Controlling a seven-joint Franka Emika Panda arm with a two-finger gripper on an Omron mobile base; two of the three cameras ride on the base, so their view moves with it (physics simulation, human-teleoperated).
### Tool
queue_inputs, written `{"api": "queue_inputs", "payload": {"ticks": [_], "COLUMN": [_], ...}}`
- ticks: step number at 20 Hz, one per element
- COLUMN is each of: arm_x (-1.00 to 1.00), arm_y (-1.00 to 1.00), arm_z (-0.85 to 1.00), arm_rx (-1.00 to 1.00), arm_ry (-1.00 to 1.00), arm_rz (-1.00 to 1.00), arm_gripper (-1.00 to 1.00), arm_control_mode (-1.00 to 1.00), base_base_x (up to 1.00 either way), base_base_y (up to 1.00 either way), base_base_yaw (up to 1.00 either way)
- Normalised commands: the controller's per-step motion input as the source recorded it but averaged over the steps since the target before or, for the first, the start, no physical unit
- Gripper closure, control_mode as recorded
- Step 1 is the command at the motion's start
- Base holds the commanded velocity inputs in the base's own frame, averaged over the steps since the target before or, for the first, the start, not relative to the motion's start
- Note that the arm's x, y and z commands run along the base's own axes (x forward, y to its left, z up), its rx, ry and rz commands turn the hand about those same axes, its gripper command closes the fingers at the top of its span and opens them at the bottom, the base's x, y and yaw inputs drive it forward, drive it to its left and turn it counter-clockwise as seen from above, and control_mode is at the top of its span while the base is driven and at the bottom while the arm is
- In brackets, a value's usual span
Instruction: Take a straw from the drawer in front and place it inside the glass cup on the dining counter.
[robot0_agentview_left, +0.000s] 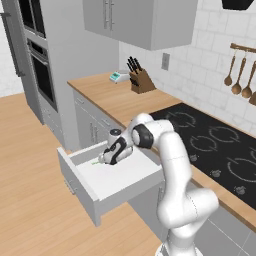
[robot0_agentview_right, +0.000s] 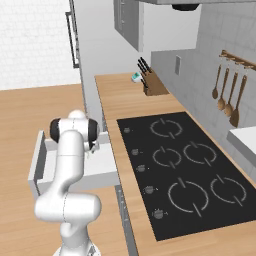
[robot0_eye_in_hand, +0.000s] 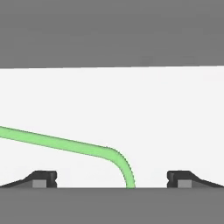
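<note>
Fingers spread wide apart over the bent, smooth green straw in the white-floored drawer.

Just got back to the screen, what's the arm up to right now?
The arm is reaching down into the open drawer, below the wood worktop with the cooktop. The pincer is low over the drawer's white floor, jaws apart, and the green straw lies on that floor, its bent end running between the fingertips. It isn't gripped yet. The likely next move is closing on it and lifting.
</note>
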Motion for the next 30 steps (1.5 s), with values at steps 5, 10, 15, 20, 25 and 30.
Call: {"api": "queue_inputs", "payload": {"ticks": [5,10,15,20,25,30], "arm_x": [0.25,0.15,-0.03,-0.29,-0.36,-0.71], "arm_y": [-0.02,0.0,0.0,0.08,0.07,0.0], "arm_z": [-0.46,-0.5,-0.4,-0.15,0.18,0.98], "arm_rx": [0.0,0.0,0.0,0.0,0.0,0.0], "arm_ry": [0.08,0.08,0.04,0.0,-0.07,-0.2], "arm_rz": [0.0,0.0,0.01,0.0,0.0,0.0], "arm_gripper": [1.0,1.0,1.0,1.0,1.0,1.0], "arm_control_mode": [-1.0,-1.0,-1.0,-1.0,-1.0,-1.0], "base_base_x": [0.0,0.0,0.0,0.0,0.0,0.0], "base_base_y": [0.0,0.0,0.0,0.0,0.0,0.0], "base_base_yaw": [0.0,0.0,0.0,0.0,0.0,0.0]}}
